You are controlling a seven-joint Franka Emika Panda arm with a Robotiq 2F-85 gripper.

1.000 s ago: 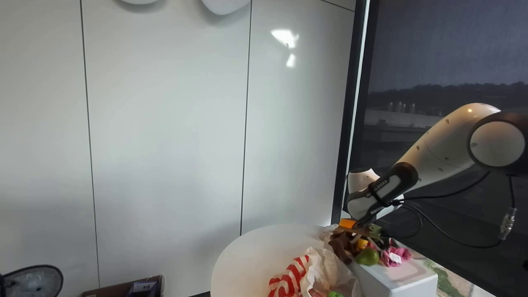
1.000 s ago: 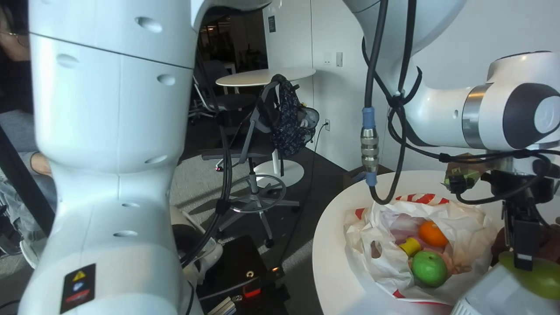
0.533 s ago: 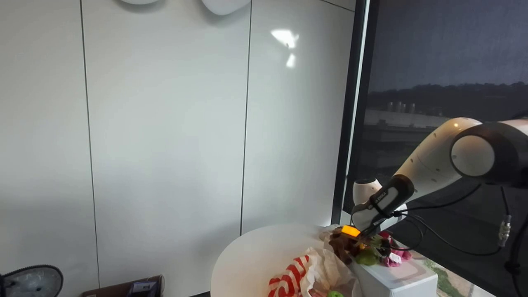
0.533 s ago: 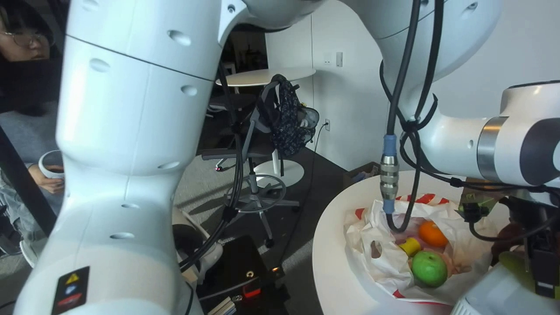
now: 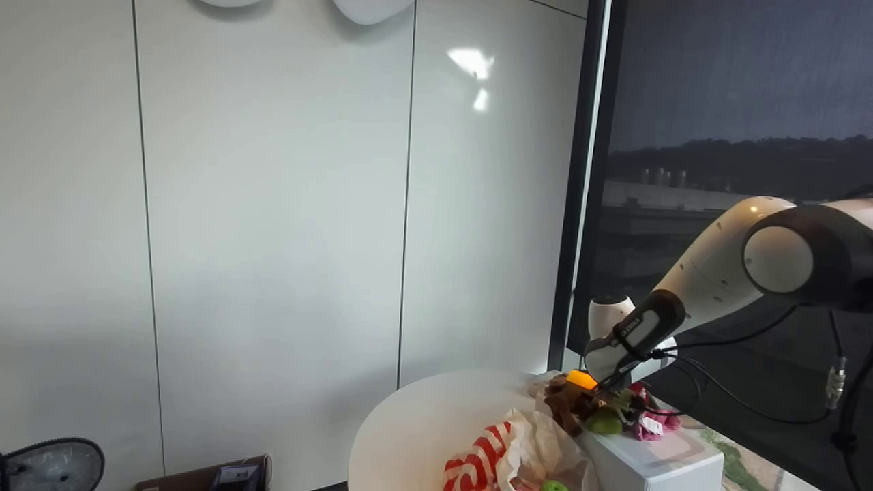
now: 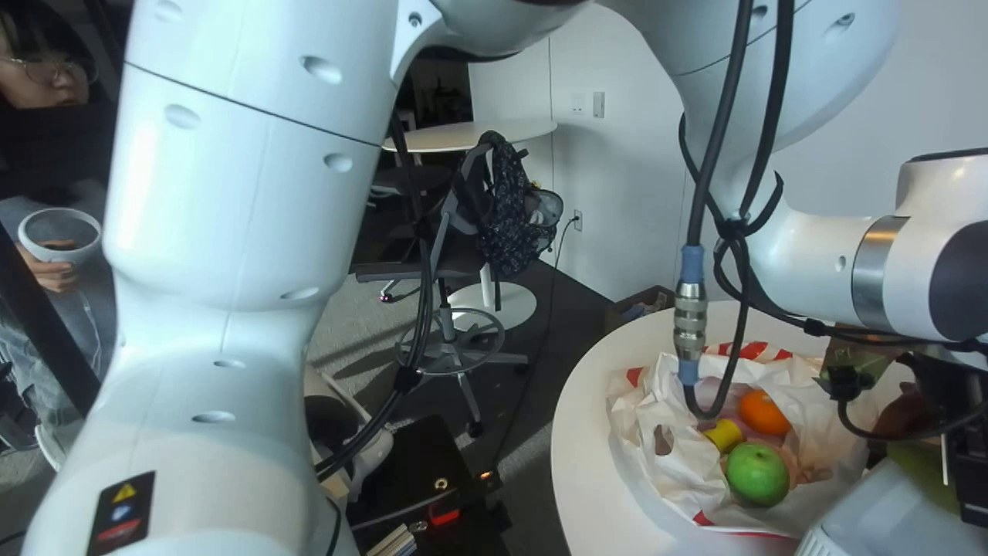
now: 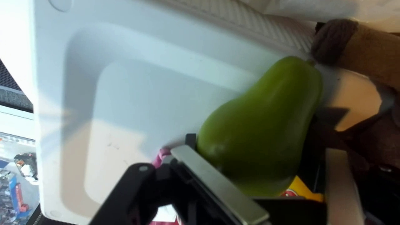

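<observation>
Green pear (image 7: pixel 262 122) lies on white box (image 7: pixel 134 90), between the jaws of my claw (image 7: pixel 261 151), closed on it. Risk: an uneven grip could roll its tapered body out.

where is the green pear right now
The green pear is right of centre in the wrist view, on the white box, gripped between the fingers of the claw.
</observation>
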